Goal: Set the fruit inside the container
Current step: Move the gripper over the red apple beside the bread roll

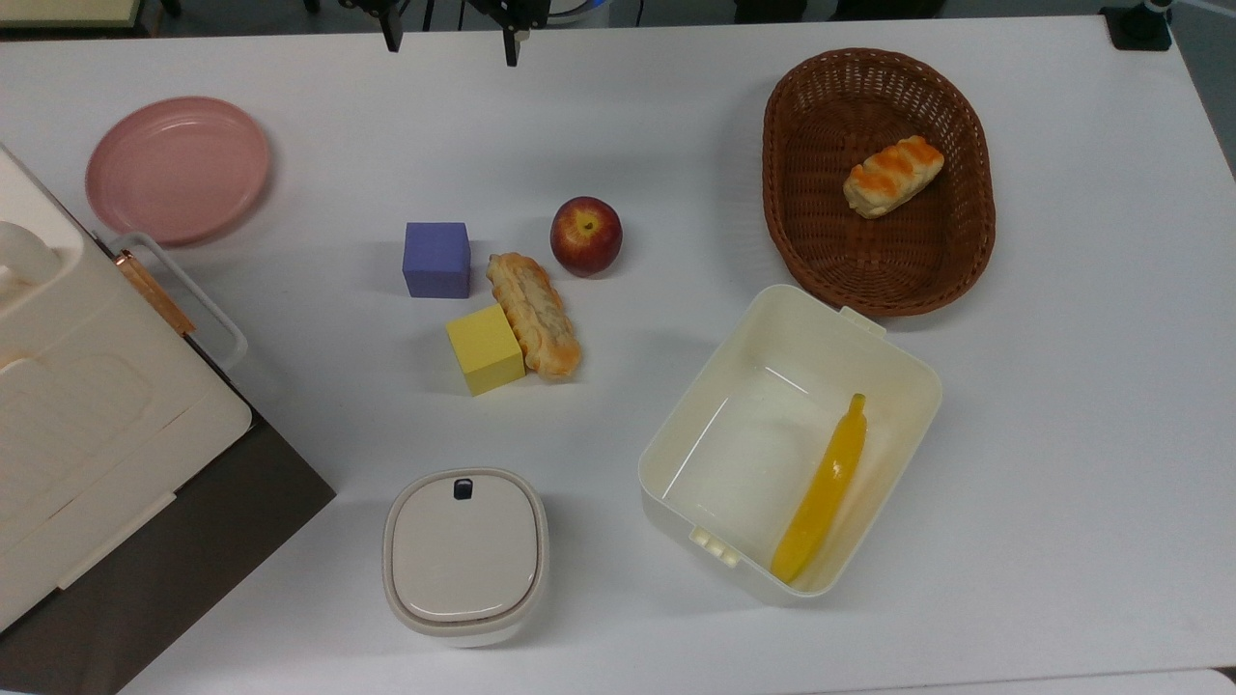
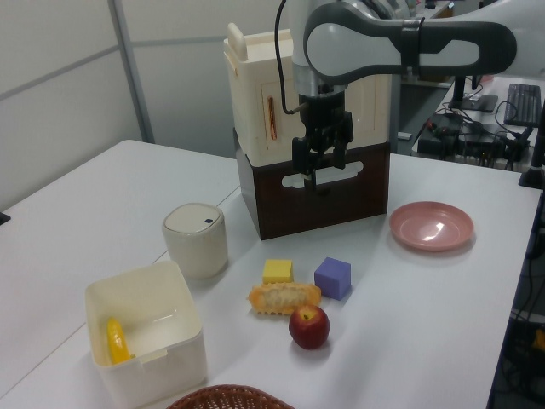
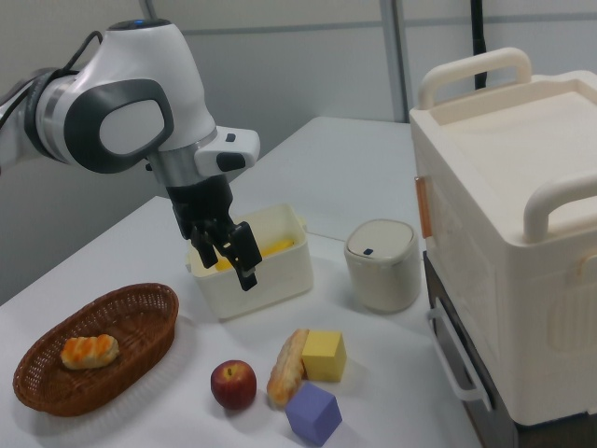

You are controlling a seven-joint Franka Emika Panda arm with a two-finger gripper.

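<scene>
The fruit, a red apple [image 1: 586, 236] [image 2: 309, 326] [image 3: 233, 385] with yellowish patches, stands on the white table near its middle. The container, a cream-white rectangular tub [image 1: 676, 425] [image 2: 149, 341] [image 3: 270, 275], sits toward the top view's lower right of the apple, with a yellow banana [image 1: 826, 487] [image 2: 117, 339] lying inside. My gripper [image 1: 451, 39] [image 2: 317, 175] [image 3: 227, 266] hangs open and empty, well above the table. In the top view it is at the upper edge, up and left of the apple.
A brown wicker basket [image 1: 970, 241] holding a bread roll is at the top view's upper right. A pastry [image 1: 534, 314], purple cube [image 1: 436, 259] and yellow cube [image 1: 485, 348] crowd the apple's left. A lidded cream box [image 1: 465, 555], pink plate [image 1: 177, 169] and a large cream appliance [image 1: 87, 405] stand at the top view's left.
</scene>
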